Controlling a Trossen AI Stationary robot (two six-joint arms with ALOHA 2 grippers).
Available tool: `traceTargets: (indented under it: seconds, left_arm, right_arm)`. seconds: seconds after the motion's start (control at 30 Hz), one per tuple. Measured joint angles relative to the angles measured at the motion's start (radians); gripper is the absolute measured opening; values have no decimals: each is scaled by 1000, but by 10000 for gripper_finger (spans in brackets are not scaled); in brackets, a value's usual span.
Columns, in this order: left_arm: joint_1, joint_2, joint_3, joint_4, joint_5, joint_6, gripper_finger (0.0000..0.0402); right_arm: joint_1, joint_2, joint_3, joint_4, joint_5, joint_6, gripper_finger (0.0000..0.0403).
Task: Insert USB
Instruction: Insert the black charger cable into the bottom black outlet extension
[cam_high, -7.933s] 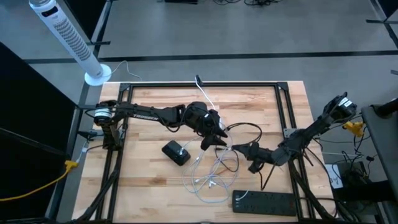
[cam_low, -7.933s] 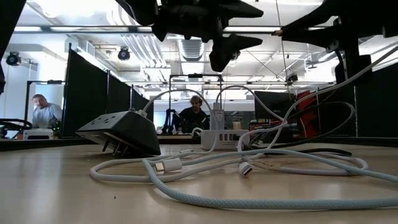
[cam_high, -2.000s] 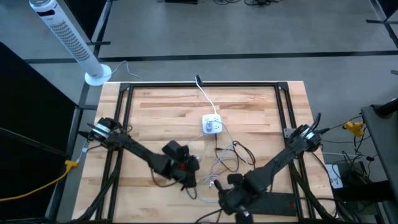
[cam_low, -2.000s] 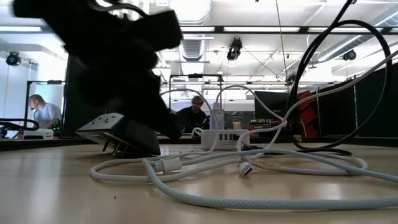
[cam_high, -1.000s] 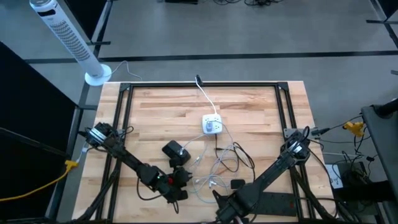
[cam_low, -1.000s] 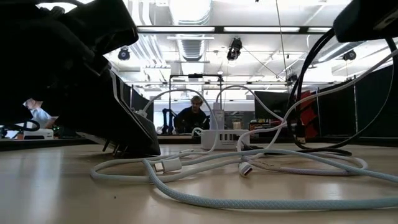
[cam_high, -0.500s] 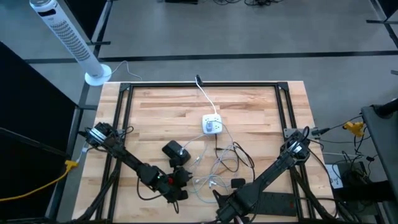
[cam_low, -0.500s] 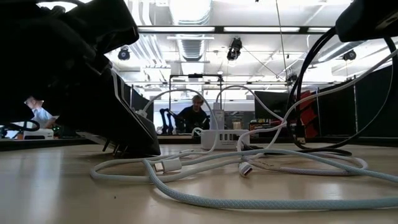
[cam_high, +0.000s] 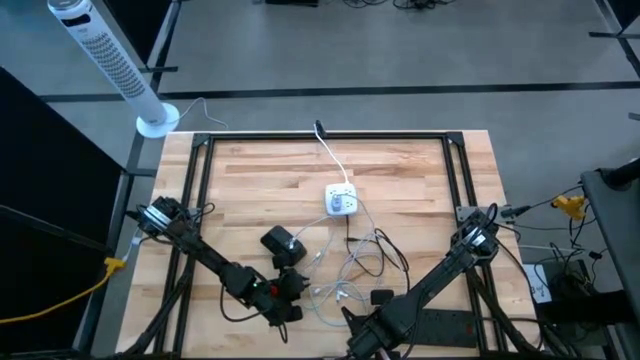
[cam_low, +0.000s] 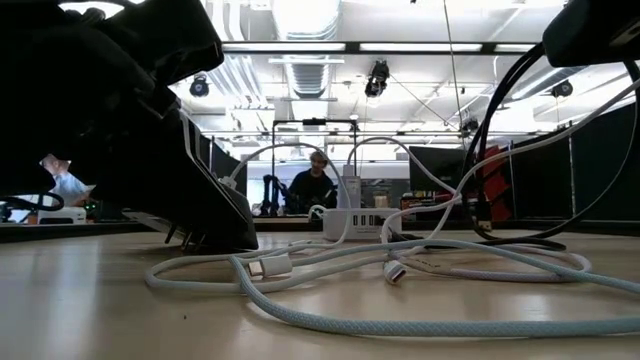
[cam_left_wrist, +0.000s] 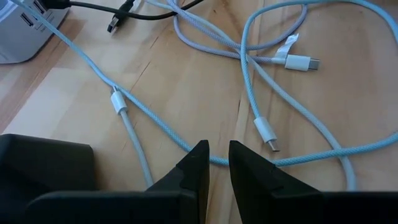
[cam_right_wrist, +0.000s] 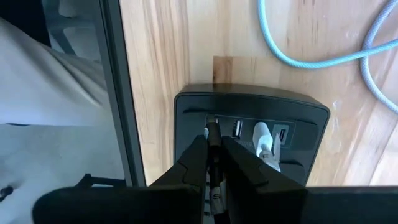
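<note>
Now we have our right gripper (cam_right_wrist: 213, 148) pinched nearly closed on a slim plug, its tip right at the leftmost port in the face of the black power strip (cam_right_wrist: 251, 102) that sits by the table's near edge. We judge this to be the insertion step itself: the plug looks lined up with the socket, yet we cannot tell whether it is seated. A white connector (cam_right_wrist: 263, 138) already occupies a port beside it. What the next move seems to call for is a straight, gentle push along the port's axis, keeping the plug square so it does not jam on the socket's lip.

Our left gripper (cam_left_wrist: 214, 160) waits low over the wood near the front of the table, fingers drawn close with a narrow gap and nothing between them. Just ahead of it lies the loose tangle of pale blue braided cable (cam_left_wrist: 292, 134), with a free USB end (cam_left_wrist: 267, 134) lying flat on the boards.
</note>
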Motion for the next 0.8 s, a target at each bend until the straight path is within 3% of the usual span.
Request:
traceTargets:
  seconds: [0.4,0.8]
  left_arm:
    - [0,0,0,0,0,0,48]
    - [0,0,0,0,0,0,48]
  right_arm:
    - [0,0,0,-8,-45,5,20]
    - [0,0,0,-8,-18,3,20]
